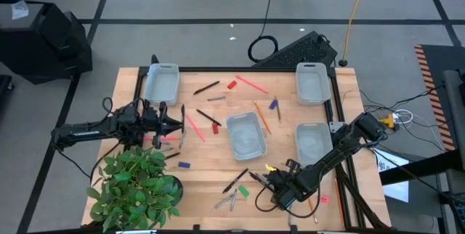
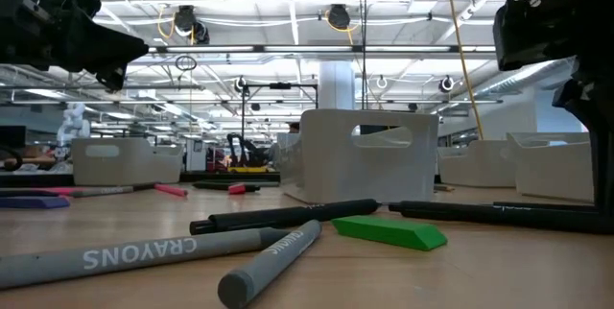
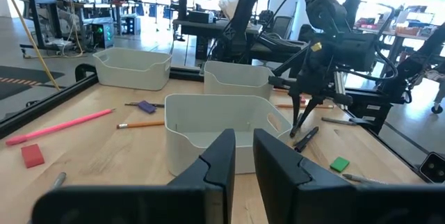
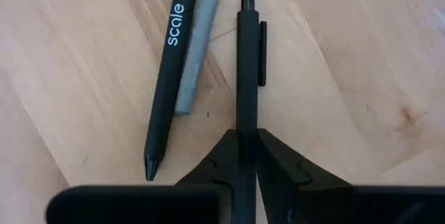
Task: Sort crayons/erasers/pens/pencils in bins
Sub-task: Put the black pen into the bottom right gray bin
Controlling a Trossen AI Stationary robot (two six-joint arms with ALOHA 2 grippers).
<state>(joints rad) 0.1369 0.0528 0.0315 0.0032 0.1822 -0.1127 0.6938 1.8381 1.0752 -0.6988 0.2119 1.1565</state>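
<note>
Black and slim, a pen point(image 4: 248, 71) lies on the wooden table point(image 4: 348, 57) near its front edge, pinched between the fingers of the right gripper point(image 4: 247, 147), which are closed on its barrel; just beside it lies a second black pen point(image 4: 167, 78) printed "scale", touching a grey crayon point(image 4: 198, 43); a green eraser point(image 2: 389, 231) rests nearby, with 2 more grey crayons point(image 2: 125, 254) in front. 1 bin point(image 1: 245, 134) sits mid-table; 3 other bins point(image 1: 161, 83) stand toward the back and right. Left gripper point(image 3: 236, 156) hovers over the table's left side, its fingers a narrow gap apart, holding nothing.
</note>
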